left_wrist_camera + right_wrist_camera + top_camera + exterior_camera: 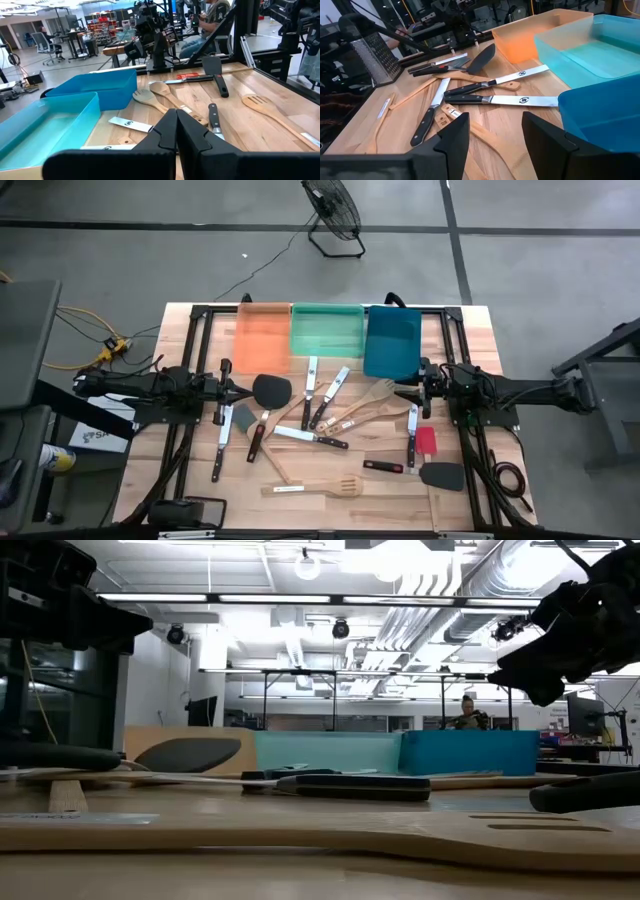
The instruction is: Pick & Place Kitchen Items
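Observation:
The kitchen items lie scattered flat on the wooden table: a black spatula, black-handled knives, wooden spoons, a red spatula and a slotted wooden turner. My left gripper hovers shut at the table's left, beside the black spatula, holding nothing. My right gripper hovers open at the right, just in front of the blue tray. Nothing is between its fingers.
Orange, green and blue trays stand side by side along the far edge. Another black spatula and a knife lie toward the near corners. A person sits in the room beyond the table.

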